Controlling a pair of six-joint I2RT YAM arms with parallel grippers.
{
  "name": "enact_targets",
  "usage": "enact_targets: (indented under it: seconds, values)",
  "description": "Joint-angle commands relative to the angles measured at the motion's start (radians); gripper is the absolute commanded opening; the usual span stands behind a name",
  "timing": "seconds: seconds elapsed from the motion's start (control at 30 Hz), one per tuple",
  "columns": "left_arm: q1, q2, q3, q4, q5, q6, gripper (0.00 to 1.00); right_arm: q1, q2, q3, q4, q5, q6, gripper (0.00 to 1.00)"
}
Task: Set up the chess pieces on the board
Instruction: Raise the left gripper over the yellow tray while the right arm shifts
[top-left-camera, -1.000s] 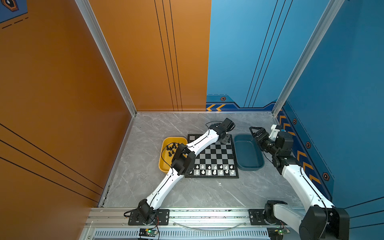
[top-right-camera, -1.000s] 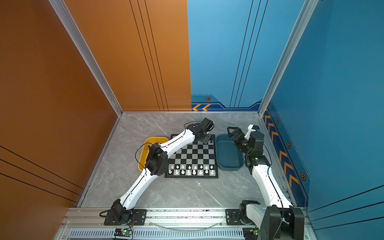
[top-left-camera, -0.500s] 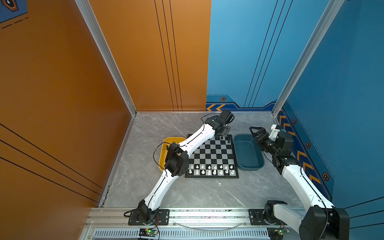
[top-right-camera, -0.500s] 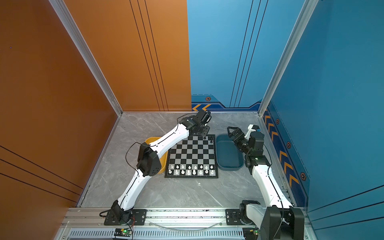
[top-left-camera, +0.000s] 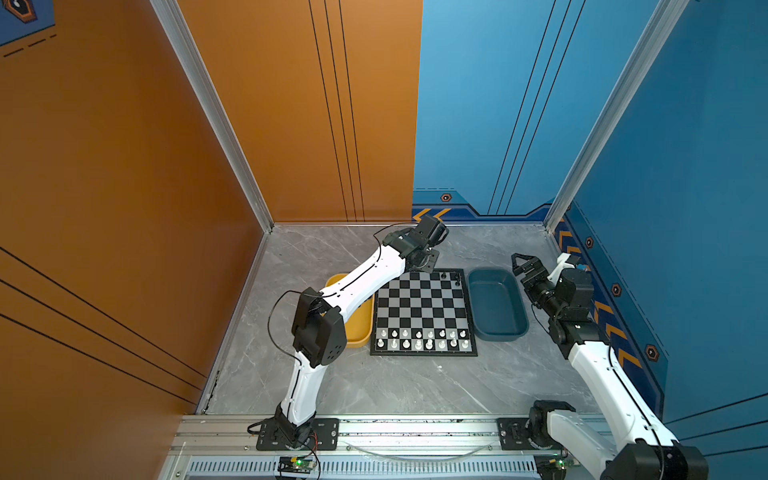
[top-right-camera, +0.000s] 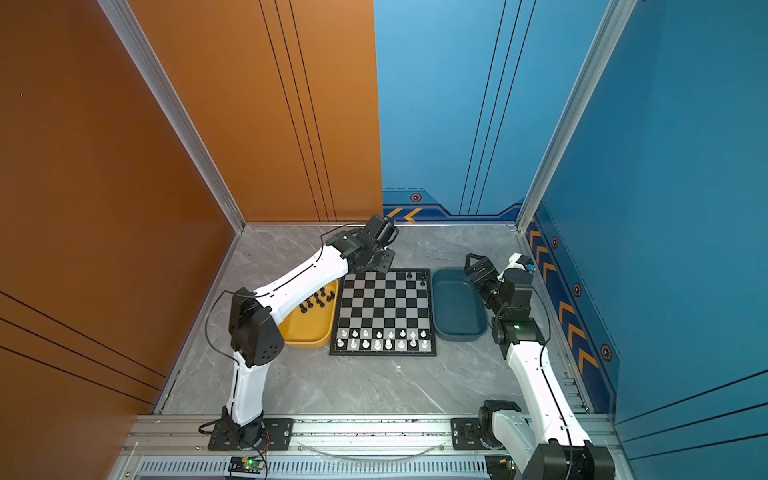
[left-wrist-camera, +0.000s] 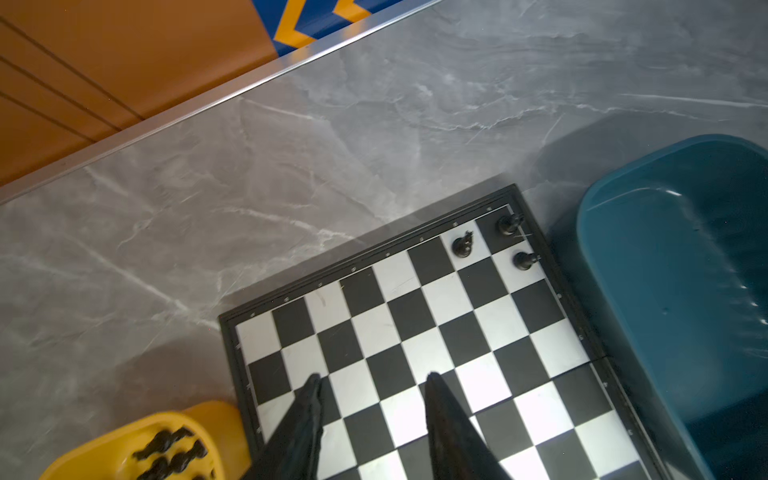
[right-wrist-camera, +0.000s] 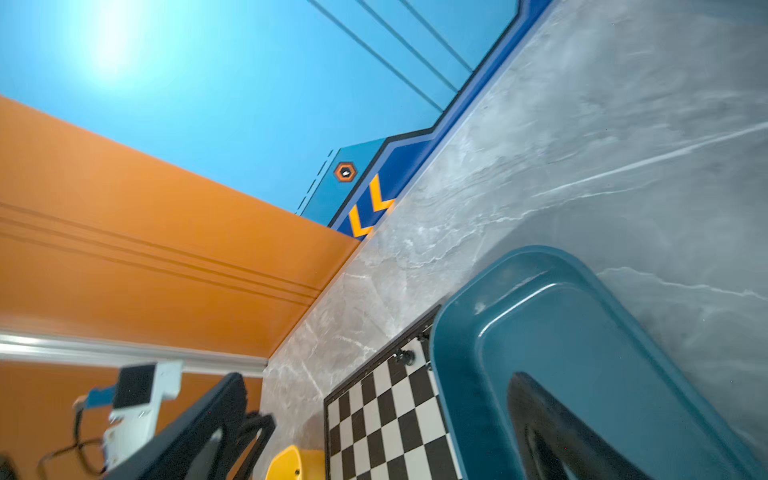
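Left gripper (left-wrist-camera: 372, 386) hangs over the board (top-left-camera: 424, 307) near its far left corner. Fingers are apart with nothing between them. Right gripper (top-left-camera: 525, 259) sits off the board's right side, beyond the dark blue tray (top-left-camera: 496, 303), its fingers likewise spread and empty.

Three black chess pieces (left-wrist-camera: 463, 243) stand upright on neighbouring squares in the board's far right corner. The others are bunched in the yellow tray (top-right-camera: 305, 332), just beside the board's left edge.

Risks, as I judge them:
- The tray pieces are packed close, so spread fingers coming down may nudge neighbours over or catch two at once.
- The pieces are tiny and glossy, so an off-centre pinch could let one squirt out.
- The next placement lands beside the three standing ones, and a finger could topple them.

Counts:
- Board: one.
- Trays: two.
- Black pieces on the board: three.
- Black pieces in the tray: roughly ten show, but the left arm hides part, so no firm count.
- White chessmen (top-left-camera: 419, 338): sixteen, in two rows of eight on the board's near side.
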Motion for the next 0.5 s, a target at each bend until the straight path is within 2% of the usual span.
enact_targets:
  seconds: [0.0,0.07,0.13,0.27,0.47]
  values:
    - [0.021,-0.102,-0.106,-0.014,-0.084,-0.055,0.42,0.008,-0.031,0.047,-0.204,0.211,0.051,1.00]
    - [0.034,-0.162,-0.197,0.010,-0.111,-0.072,0.43,0.012,-0.047,0.061,-0.261,0.263,0.071,1.00]
    - [0.051,-0.215,-0.285,0.042,-0.124,-0.089,0.43,0.017,-0.067,0.043,-0.236,0.261,0.071,1.00]
    - [0.101,-0.291,-0.430,0.079,-0.117,-0.133,0.43,0.019,-0.096,-0.008,-0.130,0.214,0.092,1.00]
    - [0.167,-0.339,-0.554,0.087,-0.103,-0.164,0.43,0.021,-0.075,0.005,-0.110,0.111,0.098,1.00]
